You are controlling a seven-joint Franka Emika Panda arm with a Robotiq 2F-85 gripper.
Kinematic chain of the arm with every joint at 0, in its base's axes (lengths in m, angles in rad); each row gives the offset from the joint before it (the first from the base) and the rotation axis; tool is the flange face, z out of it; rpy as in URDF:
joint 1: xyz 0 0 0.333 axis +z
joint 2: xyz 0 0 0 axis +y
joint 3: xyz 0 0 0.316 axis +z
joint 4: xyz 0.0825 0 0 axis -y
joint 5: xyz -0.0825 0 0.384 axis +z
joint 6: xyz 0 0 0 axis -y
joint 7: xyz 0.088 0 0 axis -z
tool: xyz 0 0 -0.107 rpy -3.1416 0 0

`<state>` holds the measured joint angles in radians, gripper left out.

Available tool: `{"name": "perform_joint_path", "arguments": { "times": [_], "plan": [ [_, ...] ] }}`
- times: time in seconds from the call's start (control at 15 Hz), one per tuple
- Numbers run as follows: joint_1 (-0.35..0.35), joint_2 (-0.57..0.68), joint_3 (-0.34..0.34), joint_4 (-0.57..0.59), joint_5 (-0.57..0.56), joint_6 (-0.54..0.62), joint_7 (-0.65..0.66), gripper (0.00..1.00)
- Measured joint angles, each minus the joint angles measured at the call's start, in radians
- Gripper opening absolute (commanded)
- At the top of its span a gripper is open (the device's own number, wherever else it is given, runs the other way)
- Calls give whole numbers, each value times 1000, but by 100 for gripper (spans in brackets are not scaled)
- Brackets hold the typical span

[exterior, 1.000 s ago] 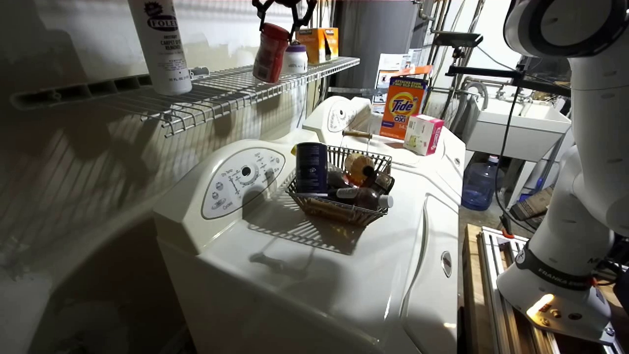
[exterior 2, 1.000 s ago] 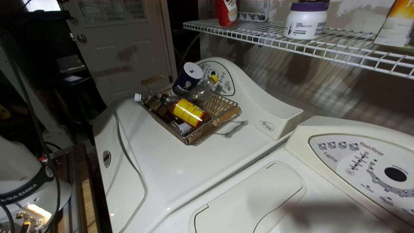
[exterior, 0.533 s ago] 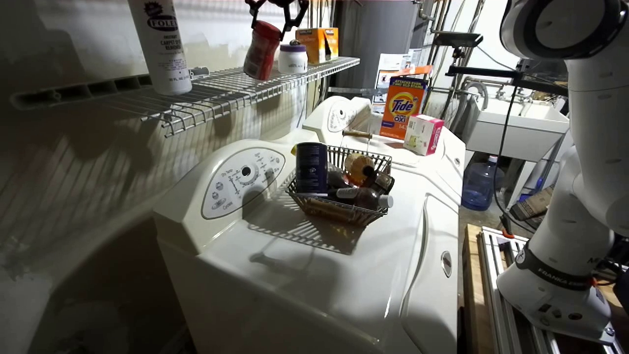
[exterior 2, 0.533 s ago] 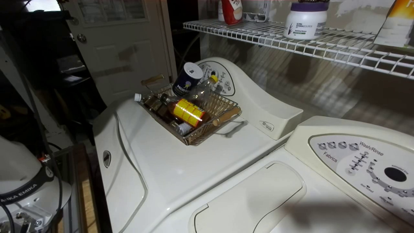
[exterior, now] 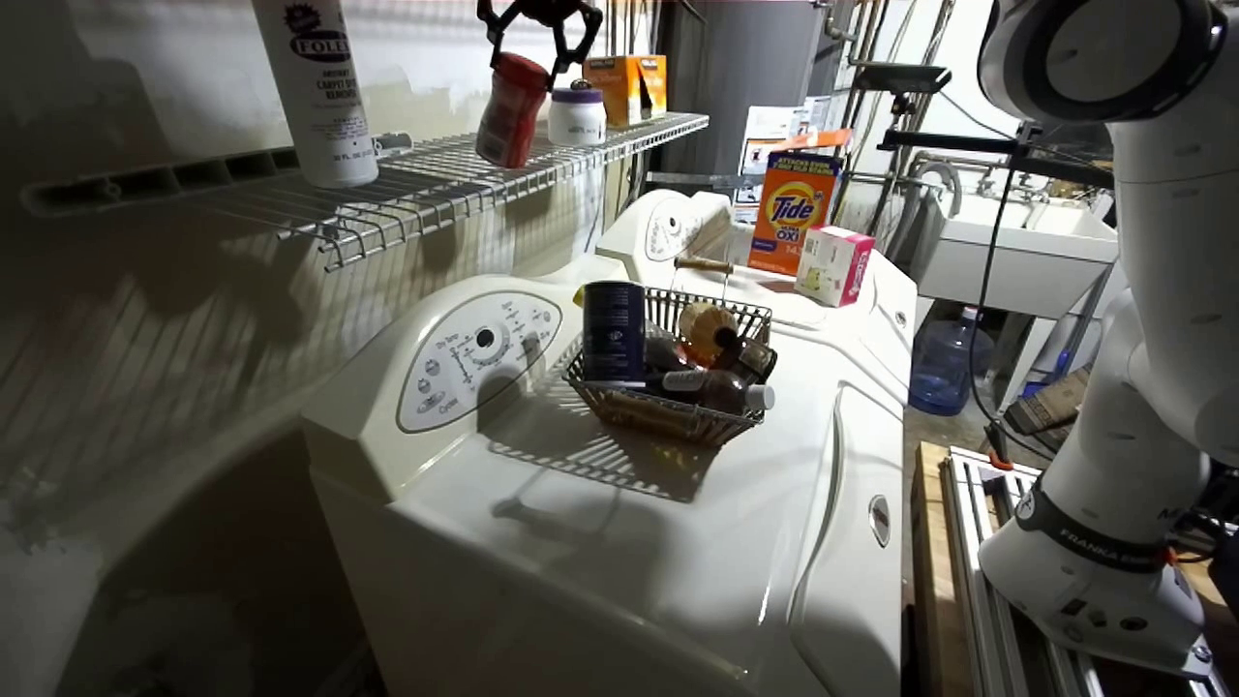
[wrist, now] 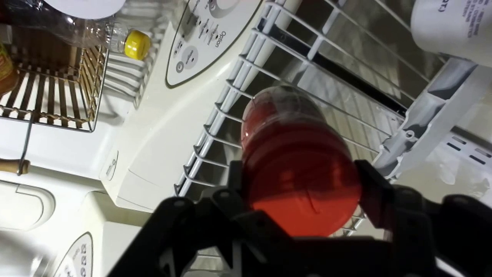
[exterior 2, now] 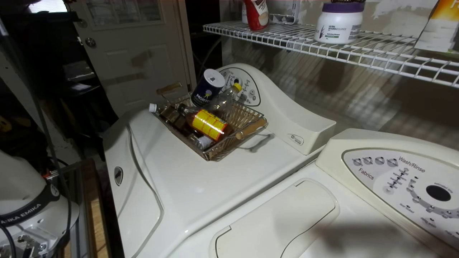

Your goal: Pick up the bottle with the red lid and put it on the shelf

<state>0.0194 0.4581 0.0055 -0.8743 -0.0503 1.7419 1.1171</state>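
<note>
Slightly lower than before, the red-lidded bottle (exterior: 511,111) hangs tilted over the shelf (exterior 2: 294,36), contact undetermined, my gripper (wrist: 303,181) clamped about its upper end; I judge pick-up complete, placement and release outstanding.

shadow-striped wall (exterior: 194,319); white utility sink (exterior: 1050,276); glazed door (exterior 2: 136,53)

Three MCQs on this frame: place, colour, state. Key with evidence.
1. Where's the navy cylindrical canister?
A. Sink
B. Brown wire basket
C. Floor

2. Squat white plastic jar: what colour cap?
A. Purple
B. Green
C. Yellow

3. State of the black two-fingered pincer?
A. Open, empty
B. Shut, empty
C. Gripping the red-lidded red bottle

Key:
1 B: both exterior views show it inside.
2 A: both exterior views show it purple.
3 C: the wrist view shows fingers against both sides of the bottle's lid.
</note>
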Motion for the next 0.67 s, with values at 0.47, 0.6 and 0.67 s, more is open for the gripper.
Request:
{"name": "perform_joint_path", "arguments": {
  "times": [0.47,0.6,0.67],
  "plan": [
    [7,5,3,1,0,0,-6,47],
    [8,5,3,1,-1,0,-11,47],
    [8,5,3,1,-1,0,-13,47]
  ]
}}
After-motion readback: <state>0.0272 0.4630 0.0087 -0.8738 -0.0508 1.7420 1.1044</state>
